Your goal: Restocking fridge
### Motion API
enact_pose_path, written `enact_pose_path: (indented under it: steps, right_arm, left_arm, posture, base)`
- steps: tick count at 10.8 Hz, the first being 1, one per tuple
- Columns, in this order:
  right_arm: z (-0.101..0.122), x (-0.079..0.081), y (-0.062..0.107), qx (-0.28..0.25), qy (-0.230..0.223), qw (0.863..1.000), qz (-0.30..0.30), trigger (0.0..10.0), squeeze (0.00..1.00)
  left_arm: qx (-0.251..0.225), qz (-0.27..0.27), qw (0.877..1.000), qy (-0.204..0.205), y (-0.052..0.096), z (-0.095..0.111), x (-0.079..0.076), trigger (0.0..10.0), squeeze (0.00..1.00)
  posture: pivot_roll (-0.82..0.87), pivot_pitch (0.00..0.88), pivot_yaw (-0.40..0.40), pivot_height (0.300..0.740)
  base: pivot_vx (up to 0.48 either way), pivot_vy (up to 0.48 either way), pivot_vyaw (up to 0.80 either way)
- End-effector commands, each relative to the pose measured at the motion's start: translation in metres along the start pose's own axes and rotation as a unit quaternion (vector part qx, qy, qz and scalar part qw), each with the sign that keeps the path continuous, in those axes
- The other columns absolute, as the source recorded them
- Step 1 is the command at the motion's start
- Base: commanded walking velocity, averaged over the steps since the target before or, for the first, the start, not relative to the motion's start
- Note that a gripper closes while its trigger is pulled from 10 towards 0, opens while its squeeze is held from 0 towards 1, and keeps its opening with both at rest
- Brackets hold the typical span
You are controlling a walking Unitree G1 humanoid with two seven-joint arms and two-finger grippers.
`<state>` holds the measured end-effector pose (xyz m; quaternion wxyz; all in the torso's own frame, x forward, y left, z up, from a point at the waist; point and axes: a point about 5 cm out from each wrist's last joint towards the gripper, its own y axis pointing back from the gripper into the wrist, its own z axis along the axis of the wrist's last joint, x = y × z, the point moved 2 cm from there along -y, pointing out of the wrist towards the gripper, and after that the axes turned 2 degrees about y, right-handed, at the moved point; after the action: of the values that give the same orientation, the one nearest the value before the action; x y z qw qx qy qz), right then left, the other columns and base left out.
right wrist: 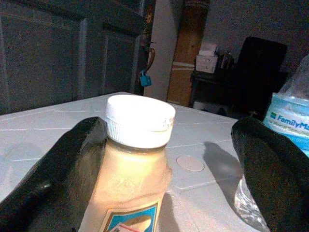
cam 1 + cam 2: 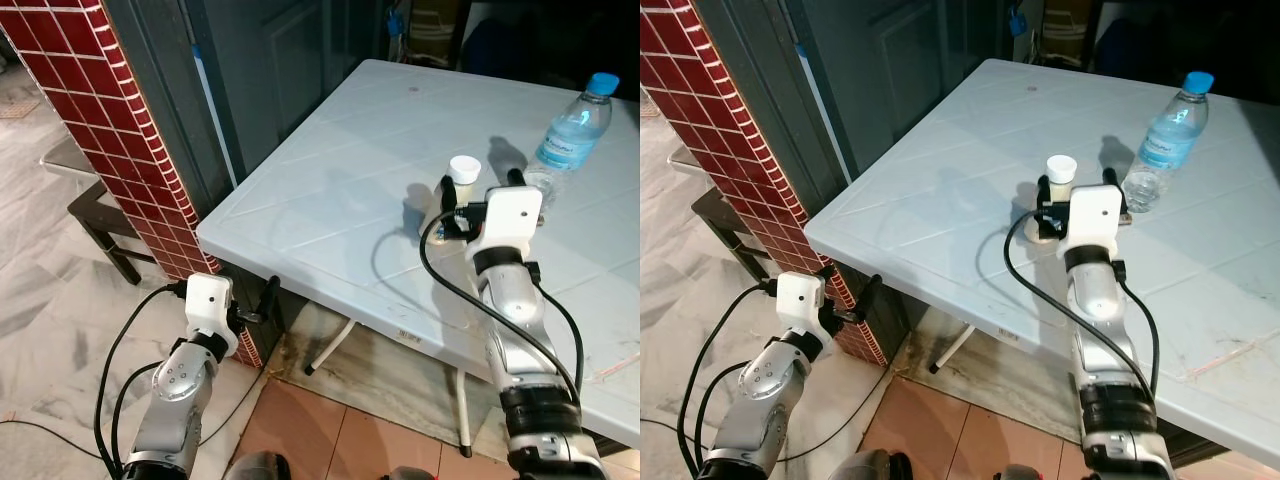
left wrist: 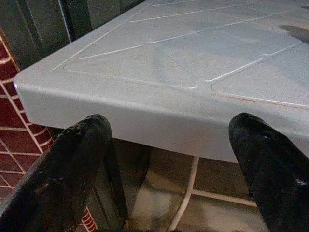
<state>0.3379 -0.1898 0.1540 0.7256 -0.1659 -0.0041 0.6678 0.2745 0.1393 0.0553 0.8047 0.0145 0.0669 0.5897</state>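
At centre right of the head view, the juice bottle [image 2: 462,178] on the table [image 2: 330,170] is flanked by the wide-spread right gripper [image 1: 169,159], so an off-centre closing could tip it toward the nearby water bottle [image 2: 572,135].

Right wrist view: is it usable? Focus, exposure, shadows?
Right wrist view: white-capped bottle is lit warm and fairly sharp between the open right gripper; the near fingers are soft, the room behind is dim. Left eye view: bottles cast soft shadows on the table; no glare.
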Motion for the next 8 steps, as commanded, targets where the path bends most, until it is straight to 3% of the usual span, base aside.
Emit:
enact_pose_path:
  steps: [1, 8]
  right_arm:
    - [0.003, 0.000, -0.006, -0.007, -0.008, 1.000, 0.000, 10.0, 0.00]
    - [0.007, 0.003, -0.027, -0.012, -0.019, 0.999, 0.031, 10.0, 0.00]
  left_arm:
    - [0.001, 0.000, 1.000, -0.012, 0.001, 0.003, 0.004, 10.0, 0.00]
    - [0.005, 0.002, 1.000, -0.011, 0.002, 0.002, 0.002, 10.0, 0.00]
  posture:
    - [0.00, 0.031, 0.100, 0.740]
    - [0.00, 0.033, 0.090, 0.740]
  base:
    - [0.000, 0.000, 0.00]
    - [0.000, 0.000, 0.00]
